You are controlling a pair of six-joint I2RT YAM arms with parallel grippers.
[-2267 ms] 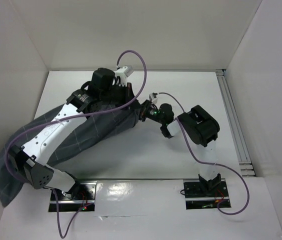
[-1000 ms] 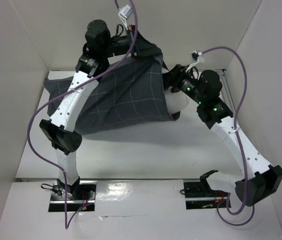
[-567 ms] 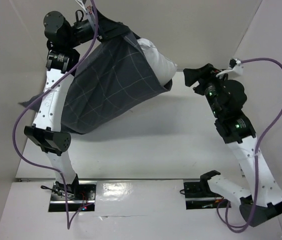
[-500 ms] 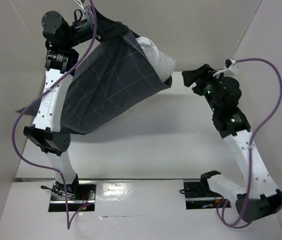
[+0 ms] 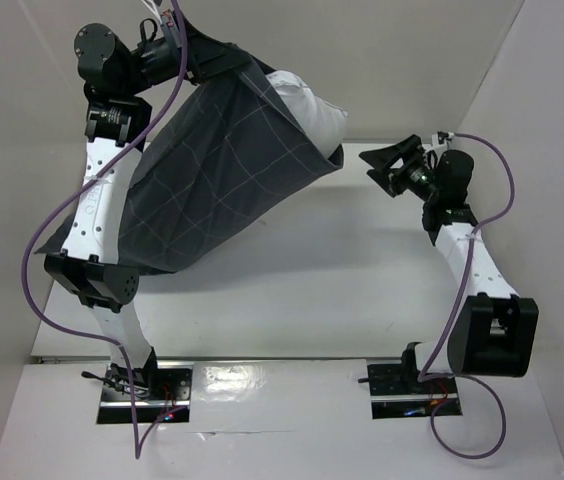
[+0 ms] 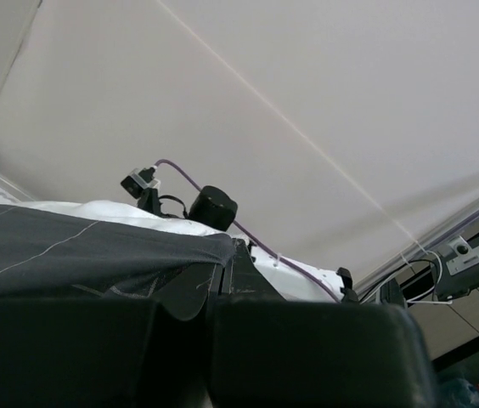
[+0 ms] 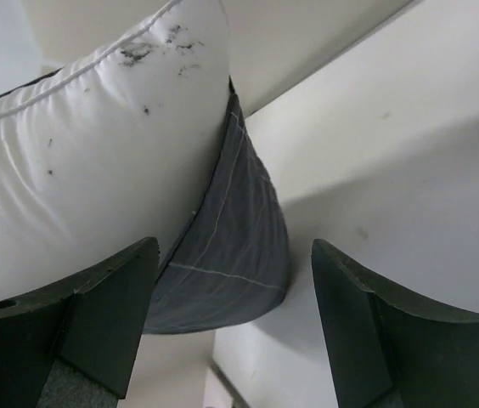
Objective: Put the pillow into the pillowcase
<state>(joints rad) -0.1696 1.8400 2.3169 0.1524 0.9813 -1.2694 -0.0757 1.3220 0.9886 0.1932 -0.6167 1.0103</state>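
The bench [image 5: 362, 280] carries nothing of the task under the middle: the work hangs above it. The pillowcase [image 5: 222, 170] is the biggest thing, lifted high on the left and hanging slanted down toward the left edge. I cannot tell if its low end touches the bench. The pillow [image 5: 307, 105] is mostly inside it, and only one white, speckled end sticks out of the opening at the upper right.

The left gripper [image 5: 224, 62] is closed on the upper hem of the case and bears the whole load. The right gripper [image 5: 387, 165] is wide open and holds nothing, just beside the opening.

The pillow looks light, plump and easy to squash, and the case is limp. The best hold is probably the free lower hem beside the white end, pinching cloth only, so the case can be pulled over.
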